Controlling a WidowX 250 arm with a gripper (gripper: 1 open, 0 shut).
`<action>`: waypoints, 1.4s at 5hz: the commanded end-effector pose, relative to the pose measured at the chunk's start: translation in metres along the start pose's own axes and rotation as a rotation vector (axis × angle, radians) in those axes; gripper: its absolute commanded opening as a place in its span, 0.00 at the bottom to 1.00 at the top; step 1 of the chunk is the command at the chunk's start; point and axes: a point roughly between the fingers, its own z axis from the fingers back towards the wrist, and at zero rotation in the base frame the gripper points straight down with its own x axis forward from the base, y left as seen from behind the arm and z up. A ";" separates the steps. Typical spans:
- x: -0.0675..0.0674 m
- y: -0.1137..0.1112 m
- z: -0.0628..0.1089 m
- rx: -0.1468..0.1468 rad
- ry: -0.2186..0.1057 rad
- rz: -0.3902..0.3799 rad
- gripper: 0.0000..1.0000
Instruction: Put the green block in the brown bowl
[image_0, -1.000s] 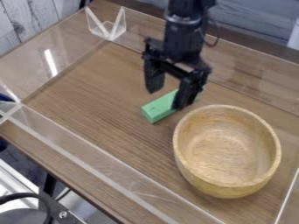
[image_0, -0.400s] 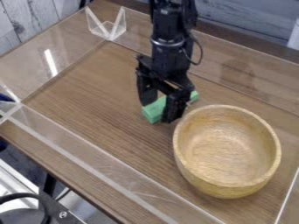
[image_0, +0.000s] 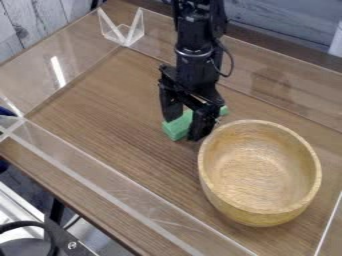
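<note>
The single camera view looks down and across a wood-grain tabletop (image_0: 107, 110) fenced by a low clear plastic wall (image_0: 94, 175). The small bright green rectangular block (image_0: 178, 127) lies flat on the table near the centre of the picture, with only its near end and a sliver of its far end showing on either side of the black fingers. The large round light tan wooden bowl (image_0: 261, 170) sits at about four o'clock from the block, close by but not touching it, and it is empty.

The black robot gripper (image_0: 187, 123) points straight down over the block with its jaws partly closed, one finger on each side of the bar. Nothing is held; whether the fingertips touch the block cannot be told from here.

As a judgement, the block looks light, rigid and flat-faced, probably painted wood or plastic, so it should neither deform nor break under a firm pinch. Its smooth faces may be a little slippery, and a grip near one end could let it swivel. The best hold is across the narrow width at the middle of its length, pads flat on the two long side faces. The bowl's thick rim calls for a clear lift before carrying over toward four o'clock.
</note>
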 end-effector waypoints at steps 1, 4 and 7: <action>0.015 0.003 0.014 0.024 -0.068 -0.017 1.00; 0.020 0.009 0.018 0.022 -0.120 -0.010 1.00; 0.018 0.010 0.025 0.024 -0.145 0.006 1.00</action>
